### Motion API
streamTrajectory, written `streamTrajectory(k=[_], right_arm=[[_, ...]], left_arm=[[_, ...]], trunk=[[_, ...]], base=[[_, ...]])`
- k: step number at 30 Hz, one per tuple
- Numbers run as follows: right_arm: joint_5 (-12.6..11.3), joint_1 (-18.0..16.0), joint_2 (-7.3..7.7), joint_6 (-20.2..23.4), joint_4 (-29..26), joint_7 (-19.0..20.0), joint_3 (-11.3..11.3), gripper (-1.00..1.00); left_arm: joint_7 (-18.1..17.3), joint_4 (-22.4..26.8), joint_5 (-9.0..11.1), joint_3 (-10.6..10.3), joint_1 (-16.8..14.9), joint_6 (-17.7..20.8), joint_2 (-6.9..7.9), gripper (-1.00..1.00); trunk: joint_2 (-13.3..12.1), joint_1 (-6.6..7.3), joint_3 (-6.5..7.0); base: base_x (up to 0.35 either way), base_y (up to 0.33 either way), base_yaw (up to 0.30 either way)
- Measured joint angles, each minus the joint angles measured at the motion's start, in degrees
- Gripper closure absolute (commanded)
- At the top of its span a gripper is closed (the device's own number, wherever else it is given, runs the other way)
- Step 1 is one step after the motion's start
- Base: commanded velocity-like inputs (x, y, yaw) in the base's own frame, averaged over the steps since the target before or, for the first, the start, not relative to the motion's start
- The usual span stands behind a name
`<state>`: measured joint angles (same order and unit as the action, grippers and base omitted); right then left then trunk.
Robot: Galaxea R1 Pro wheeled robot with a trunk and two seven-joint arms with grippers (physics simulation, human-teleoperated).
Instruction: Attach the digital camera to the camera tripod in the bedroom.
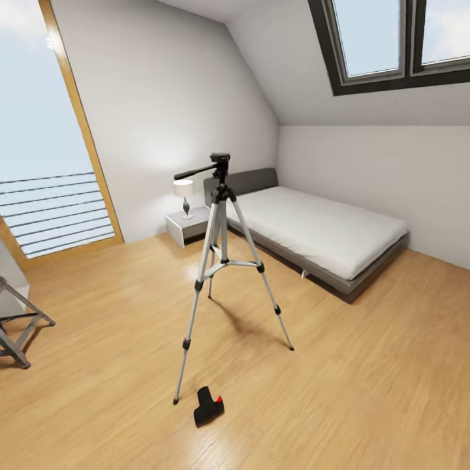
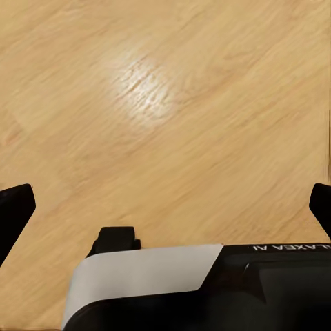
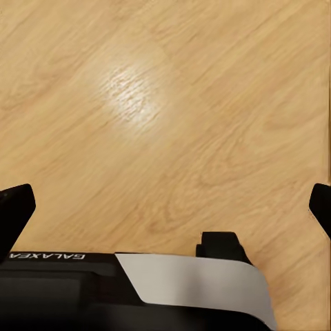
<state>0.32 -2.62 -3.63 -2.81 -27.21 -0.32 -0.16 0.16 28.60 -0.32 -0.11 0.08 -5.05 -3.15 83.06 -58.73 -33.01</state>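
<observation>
The camera tripod stands upright on the light wood floor in the middle of the bedroom, silver legs spread, black head and long pan handle on top. The digital camera, small and black with a red button, lies on the floor beside the tripod's nearest foot. My left gripper looks straight down at bare planks, its black fingertips far apart at the frame's sides, so it is open. My right gripper is likewise open over bare floor, with nothing between its fingertips.
A grey bed lies at the back right under a sloped ceiling with skylights. A white nightstand with a lamp stands beside it. A tall window is at the left, and a grey stool at the left edge.
</observation>
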Motion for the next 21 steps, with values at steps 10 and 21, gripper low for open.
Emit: streamTrajectory(k=[10, 21], right_arm=[[0.0, 0.0, 0.04, 0.0, -0.2, 0.0, -0.1, -1.0], [-0.1, 0.0, 0.5, 0.0, -0.4, -0.1, -0.1, -1.0]], left_arm=[[0.0, 0.1, 0.3, 0.3, 0.0, 0.0, 0.19, -1.0], [0.0, 0.4, 0.4, 0.3, 0.0, -0.1, 0.54, -1.0]], trunk=[[0.0, 0.0, -0.41], [0.0, 0.0, -0.5]], base=[[0.0, -0.017, 0.192], [0.0, -0.001, 0.023]])
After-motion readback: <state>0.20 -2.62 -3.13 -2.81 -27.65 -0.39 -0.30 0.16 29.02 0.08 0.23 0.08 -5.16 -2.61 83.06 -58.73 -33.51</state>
